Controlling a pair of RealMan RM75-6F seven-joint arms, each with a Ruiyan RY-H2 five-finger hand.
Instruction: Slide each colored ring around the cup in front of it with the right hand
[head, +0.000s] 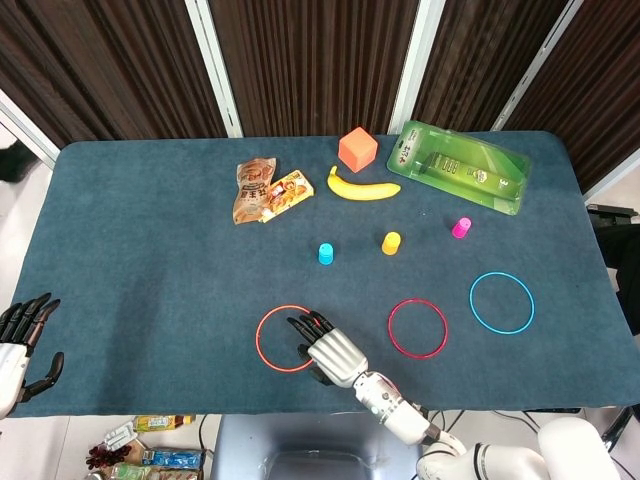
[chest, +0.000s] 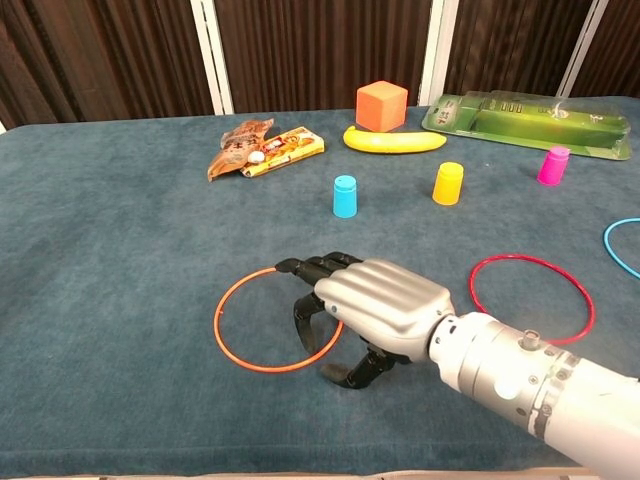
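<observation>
An orange ring (head: 257, 339) (chest: 217, 325) lies flat near the front edge, with the blue cup (head: 326, 254) (chest: 345, 196) standing behind it. My right hand (head: 325, 345) (chest: 375, 305) lies palm down over the ring's right side. Its fingers are apart, they reach inside the ring, and it holds nothing. To the right lie a red ring (head: 389, 328) (chest: 470, 290) behind which stands a yellow cup (head: 391, 243) (chest: 448, 183), and a blue ring (head: 471, 302) (chest: 605, 235) with a pink cup (head: 461, 228) (chest: 552, 165) behind it. My left hand (head: 20, 345) hangs open at the table's front left edge.
At the back of the blue cloth table (head: 150, 250) sit an orange cube (head: 357, 149) (chest: 381, 105), a banana (head: 362, 188) (chest: 394, 140), snack packets (head: 265, 190) (chest: 260, 147) and a green blister pack (head: 460, 165) (chest: 525, 110).
</observation>
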